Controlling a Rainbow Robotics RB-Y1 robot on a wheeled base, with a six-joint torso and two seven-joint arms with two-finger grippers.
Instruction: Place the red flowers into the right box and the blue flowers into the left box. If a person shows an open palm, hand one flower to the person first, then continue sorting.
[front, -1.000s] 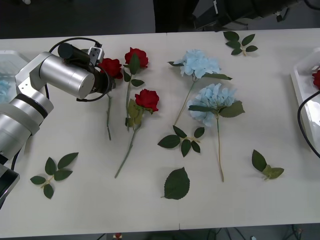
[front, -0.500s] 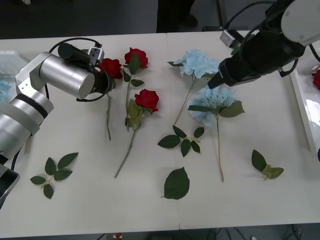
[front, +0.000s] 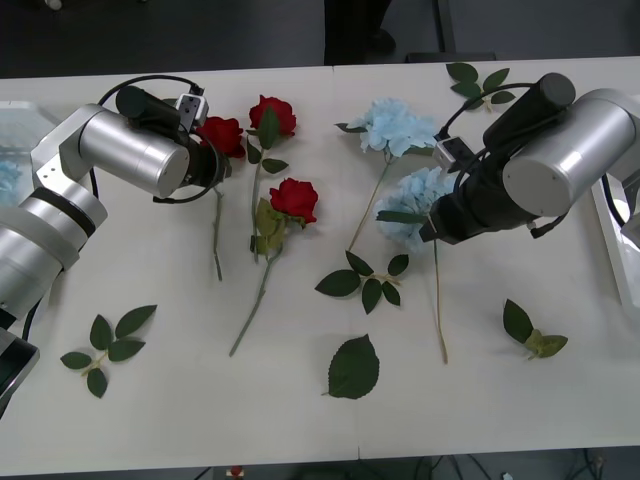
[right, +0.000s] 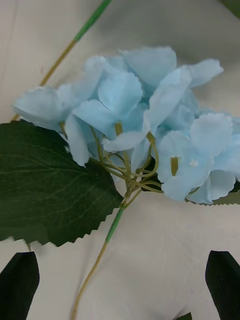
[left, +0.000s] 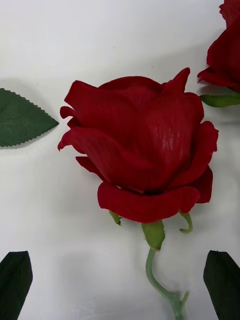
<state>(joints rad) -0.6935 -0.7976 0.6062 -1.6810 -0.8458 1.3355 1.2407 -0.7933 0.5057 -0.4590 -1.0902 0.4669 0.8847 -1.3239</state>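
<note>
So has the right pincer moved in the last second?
Yes. The right pincer swung in from off the table and dropped toward the robot, now open over the nearer blue flower, beside the loose leaf sprig.

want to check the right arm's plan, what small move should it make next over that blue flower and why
Probably lower the right gripper straight down and close on the stem. Its black fingers are open either side of the blue flower, whose thin green stem runs between them on the table, not yet gripped.

Bright, even overhead light | soft short shadows on table (front: 180, 420) | mild sheen on arm casings | wrist close-ups slightly soft
</note>
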